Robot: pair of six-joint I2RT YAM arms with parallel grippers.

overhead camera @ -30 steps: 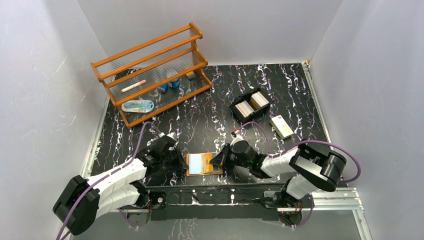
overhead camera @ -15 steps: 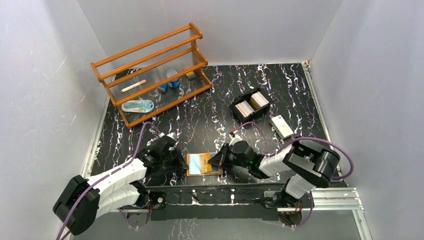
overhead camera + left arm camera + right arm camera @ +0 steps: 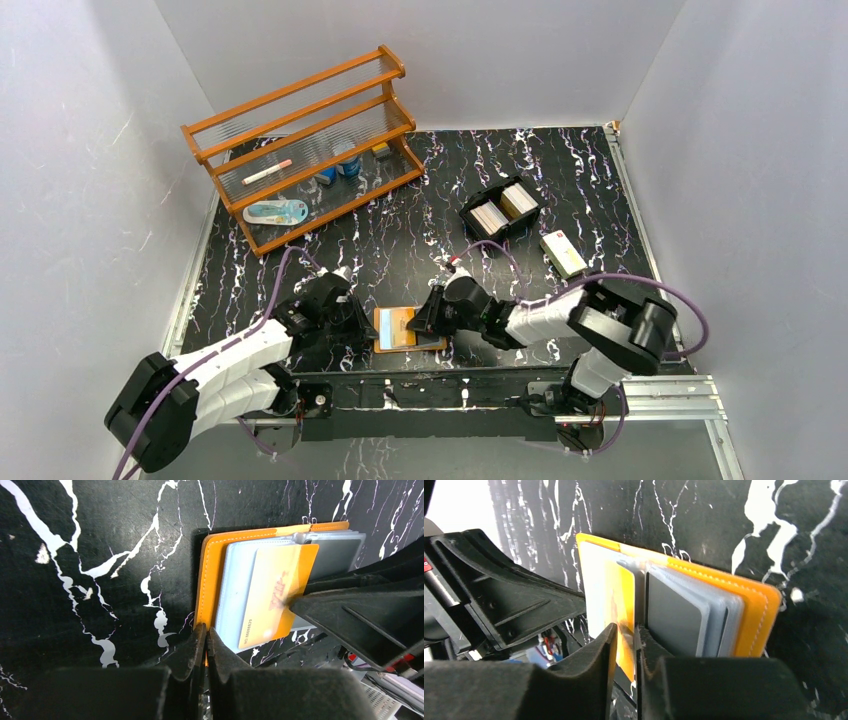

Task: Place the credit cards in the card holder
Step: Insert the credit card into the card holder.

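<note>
The orange-tan card holder [image 3: 405,328] lies open near the front edge, clear sleeves showing [image 3: 240,587]. My left gripper [image 3: 205,630] is shut on its orange left cover edge [image 3: 209,580]. My right gripper [image 3: 625,632] is opening around a yellow credit card [image 3: 620,600], which lies over the left sleeve page [image 3: 272,597], partly across the holder. The holder's right side with grey sleeves shows in the right wrist view [image 3: 704,615]. More credit cards stand edge-on in the black tray [image 3: 502,209] at the back right.
An orange wooden rack [image 3: 305,140] with small items stands at the back left. A cream oblong box [image 3: 563,254] lies right of the black tray. White walls enclose the table on three sides.
My right gripper has moved left with the yellow card, further over the open holder. The left gripper has stayed in place on the cover.
</note>
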